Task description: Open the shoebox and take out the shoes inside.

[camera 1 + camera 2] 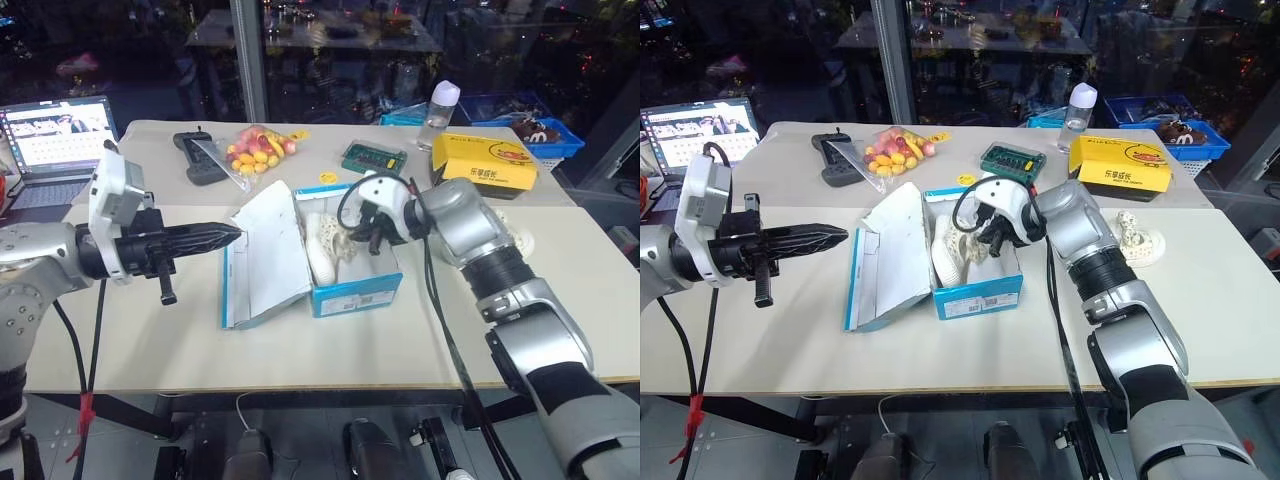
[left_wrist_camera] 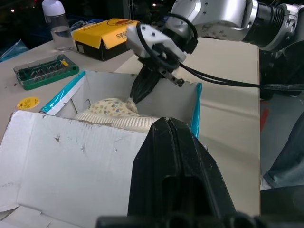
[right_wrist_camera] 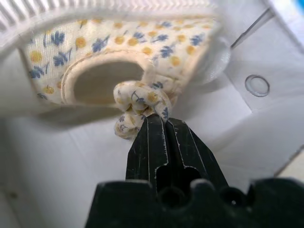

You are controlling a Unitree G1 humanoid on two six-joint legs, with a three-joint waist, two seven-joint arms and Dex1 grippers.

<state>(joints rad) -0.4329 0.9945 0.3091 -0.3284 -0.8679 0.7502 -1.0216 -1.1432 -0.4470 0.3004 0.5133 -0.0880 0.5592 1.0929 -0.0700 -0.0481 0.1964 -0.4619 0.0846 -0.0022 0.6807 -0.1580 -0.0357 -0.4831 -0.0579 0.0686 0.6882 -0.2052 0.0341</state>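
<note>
In the left eye view the shoebox (image 1: 345, 262) sits in the middle of the surface (image 1: 300, 350) with its lid (image 1: 268, 255) already swung open toward the robot's left, so I judge the opening step done. The left hand (image 1: 225, 236) hangs level just beside the lid's upper edge, its fingers pressed together on nothing. The right hand (image 1: 368, 238) reaches down into the box, where one cream shoe (image 1: 322, 250) lies. The right eye view shows a second shoe (image 1: 1137, 236) already out, resting on the surface well apart from the box on the robot's right, near a yellow box (image 1: 1122, 165); that makes two shoes counted, one out and one left inside, and one shoebox. Behind the shoebox lie a bag of fruit (image 1: 892, 152) and a green case (image 1: 1012, 160). The left wrist view looks over the white inside of the lid into the box, with the right hand's black fingers closed down on the bow of the remaining shoe. The right wrist view, close in, shows those fingers pinching a small fabric bow at the shoe's opening, the floral upper lying against the box's white floor. What is left, I judge, is lifting this last shoe clear and setting it down.
</note>
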